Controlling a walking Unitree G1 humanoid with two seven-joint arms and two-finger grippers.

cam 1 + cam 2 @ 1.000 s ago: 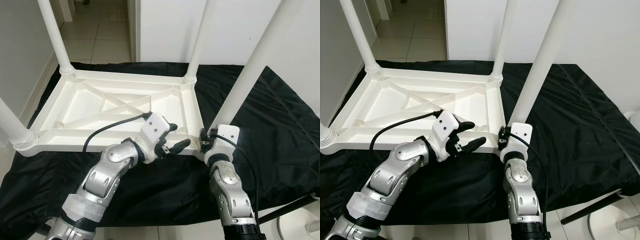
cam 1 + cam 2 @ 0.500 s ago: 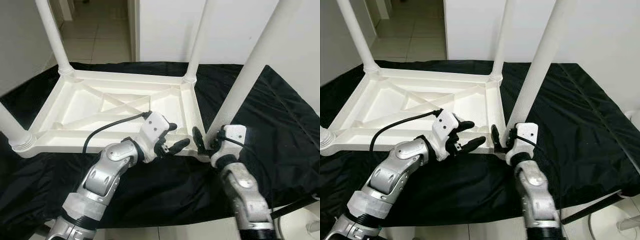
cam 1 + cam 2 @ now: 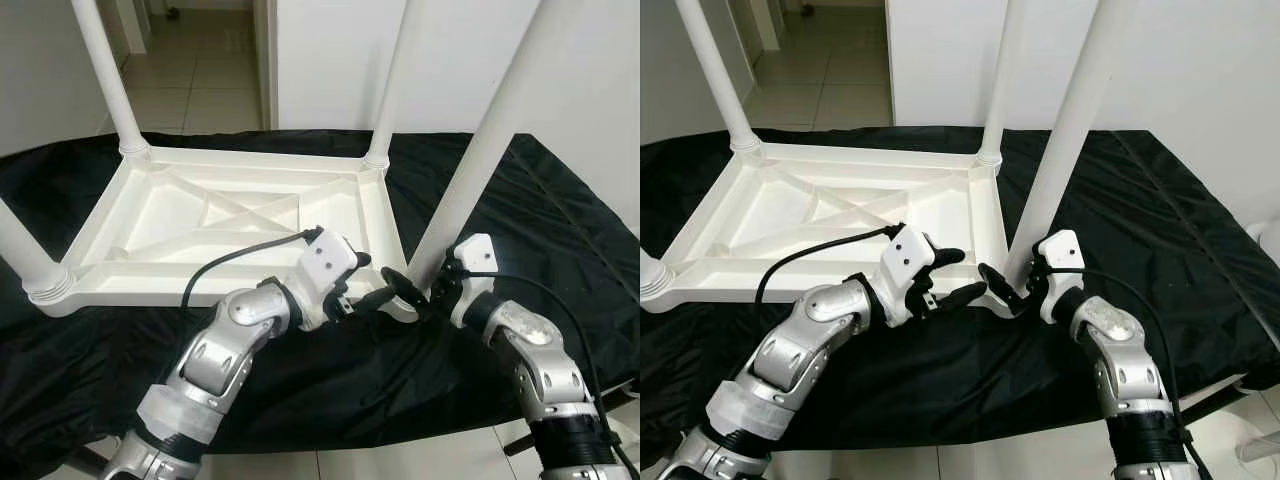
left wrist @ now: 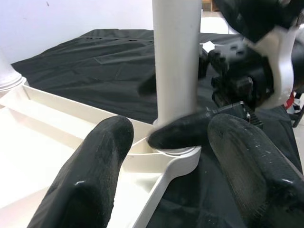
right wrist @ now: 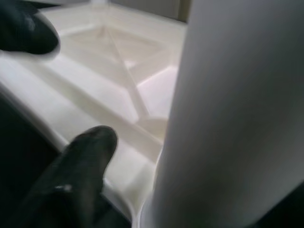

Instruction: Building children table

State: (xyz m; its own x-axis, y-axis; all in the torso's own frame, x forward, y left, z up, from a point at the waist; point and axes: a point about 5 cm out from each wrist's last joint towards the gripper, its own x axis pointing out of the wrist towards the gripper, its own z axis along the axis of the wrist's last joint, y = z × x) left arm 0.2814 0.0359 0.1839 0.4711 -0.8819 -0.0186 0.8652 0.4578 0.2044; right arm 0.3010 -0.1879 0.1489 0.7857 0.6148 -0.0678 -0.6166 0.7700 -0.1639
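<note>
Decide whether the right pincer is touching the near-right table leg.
Not touching. In the left wrist view, one black finger of the right pincer passes in front of the leg just above its socket.

Left tool (image 4: 168, 161): fingers spread apart, empty.
Table leg (image 4: 176, 61): upright in its corner socket.
Right tool (image 4: 190, 111): one finger across the leg's base.
Black cloth (image 4: 95, 57): underneath.
</note>
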